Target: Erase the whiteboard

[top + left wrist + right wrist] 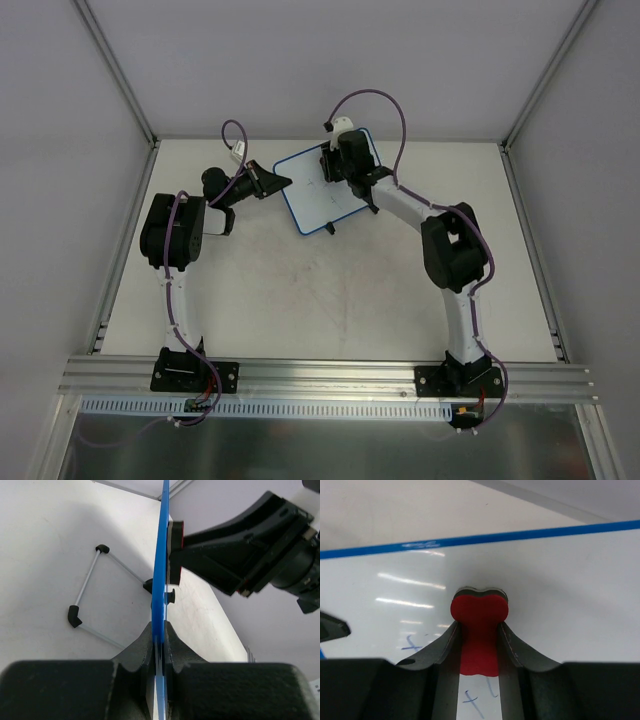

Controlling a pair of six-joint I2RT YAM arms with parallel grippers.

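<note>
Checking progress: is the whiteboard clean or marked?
Marked: blue pen strokes show on the whiteboard beside the red eraser that the right gripper holds.

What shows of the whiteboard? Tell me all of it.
The whiteboard is a small glossy white panel with a thin blue rim and rounded corners, seemingly propped at a tilt on a wire stand with black feet. Faint blue pen marks show on it. The left tool clamps its rim; the right tool presses a red eraser against its face.
</note>
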